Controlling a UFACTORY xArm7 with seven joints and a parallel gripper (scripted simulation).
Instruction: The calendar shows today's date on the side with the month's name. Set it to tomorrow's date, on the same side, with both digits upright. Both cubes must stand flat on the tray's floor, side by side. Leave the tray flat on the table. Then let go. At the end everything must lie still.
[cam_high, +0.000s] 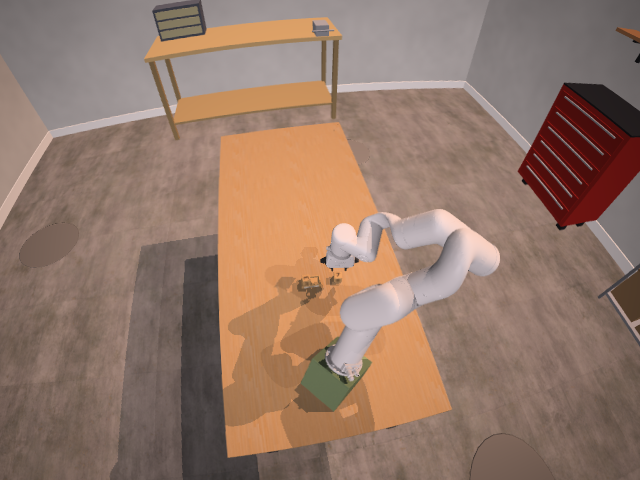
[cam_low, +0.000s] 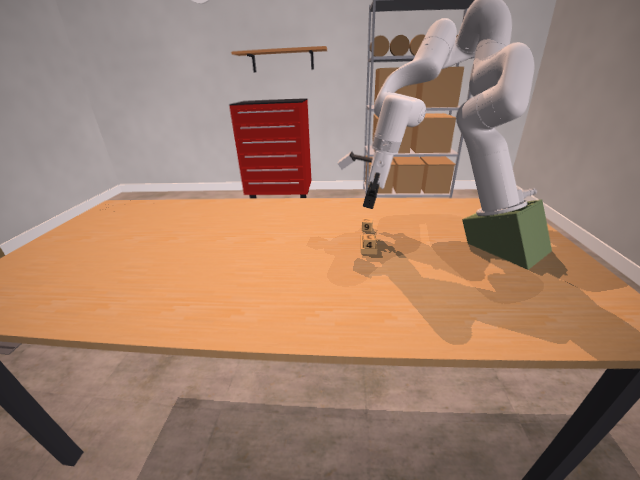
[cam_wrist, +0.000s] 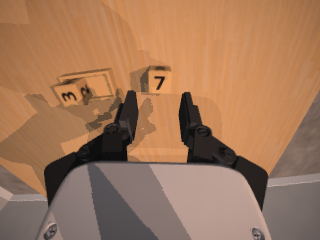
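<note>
The calendar tray (cam_high: 308, 286) (cam_low: 368, 252) (cam_wrist: 111, 84) is on the table. One wooden cube (cam_low: 369, 244) (cam_wrist: 70, 93) is at one end of it; a 4 faces the exterior view, and a 3 and a 2 show in the wrist view. Whether it stands flat is too small to tell. The other end of the tray looks empty. The second cube (cam_high: 337, 278) (cam_low: 367, 226) (cam_wrist: 159, 81) stands on the table beside the tray, showing 9 in the exterior view and 7 in the wrist view. My gripper (cam_high: 338, 269) (cam_low: 369, 205) (cam_wrist: 158, 102) is partly open and empty, tilted, above the second cube.
The wooden table (cam_high: 279, 180) (cam_low: 206, 289) carries the arm's green base block (cam_high: 330, 384) (cam_low: 506, 235). The arm's shadows fall across the tray area. A red drawer cabinet (cam_high: 578, 155) (cam_low: 271, 147) stands on the floor beyond the table.
</note>
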